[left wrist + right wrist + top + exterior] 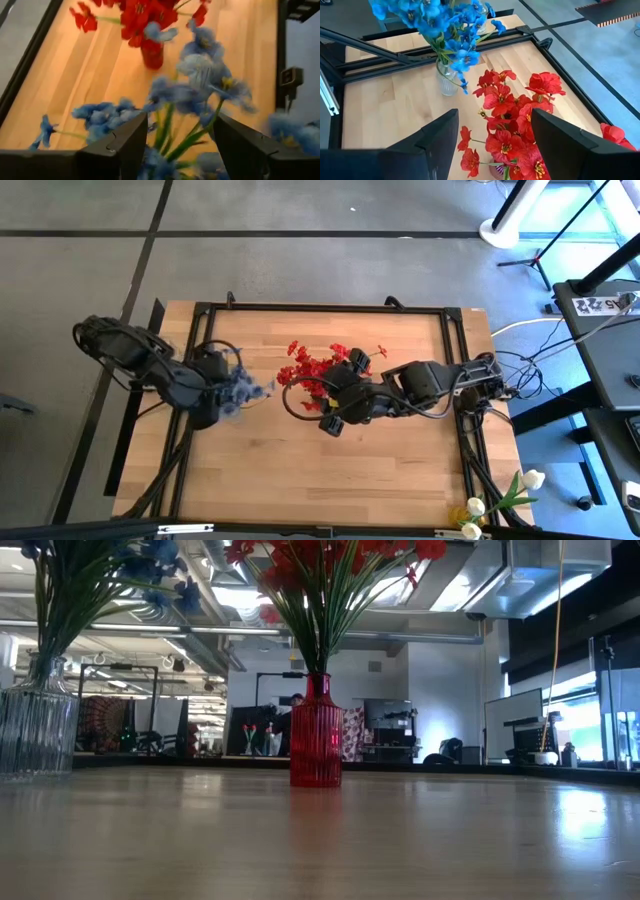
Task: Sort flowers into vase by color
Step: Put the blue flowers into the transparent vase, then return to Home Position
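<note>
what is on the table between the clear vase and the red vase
Nothing: in the low view only bare tabletop runs between the clear vase holding the blue flowers and the red vase holding the red flowers.

**Count of items on the worktop**

Vases: at least 3, namely one red ribbed vase [316, 745] and two clear glass vases [36, 730]. Flower bunches: 2, namely one red bunch [320, 365] and one blue bunch [240, 388]. White blooms [500, 500] at the worktop's near right corner: 3 visible.
</note>
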Action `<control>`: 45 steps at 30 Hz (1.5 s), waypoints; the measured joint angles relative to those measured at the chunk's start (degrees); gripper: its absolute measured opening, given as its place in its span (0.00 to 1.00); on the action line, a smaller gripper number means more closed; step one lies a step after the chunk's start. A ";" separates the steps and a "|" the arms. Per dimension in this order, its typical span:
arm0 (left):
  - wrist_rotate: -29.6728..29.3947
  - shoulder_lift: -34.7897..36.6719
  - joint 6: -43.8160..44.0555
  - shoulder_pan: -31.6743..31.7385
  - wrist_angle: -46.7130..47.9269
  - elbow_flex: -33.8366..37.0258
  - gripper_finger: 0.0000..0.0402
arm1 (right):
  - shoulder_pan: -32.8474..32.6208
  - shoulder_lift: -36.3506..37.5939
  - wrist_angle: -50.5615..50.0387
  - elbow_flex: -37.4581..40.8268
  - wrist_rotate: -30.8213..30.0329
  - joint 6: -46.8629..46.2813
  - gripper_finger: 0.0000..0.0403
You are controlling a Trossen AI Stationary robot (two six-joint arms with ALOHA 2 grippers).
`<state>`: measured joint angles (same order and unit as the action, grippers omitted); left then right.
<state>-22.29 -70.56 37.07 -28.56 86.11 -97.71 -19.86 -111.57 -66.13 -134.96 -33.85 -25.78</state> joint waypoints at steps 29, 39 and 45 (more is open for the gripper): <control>-3.05 5.52 5.55 0.08 3.89 14.61 0.08 | -0.02 0.00 -0.59 0.00 3.48 0.10 0.62; -3.45 10.73 7.34 0.15 -1.81 10.04 0.33 | 0.00 1.28 3.43 0.01 5.59 5.23 0.62; -13.36 12.75 3.40 0.85 -6.41 5.70 0.38 | 0.84 3.69 8.09 -0.04 5.84 12.71 0.62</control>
<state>-35.65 -57.80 40.47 -27.71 79.70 -92.01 -19.02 -107.88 -58.04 -135.00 -28.00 -13.07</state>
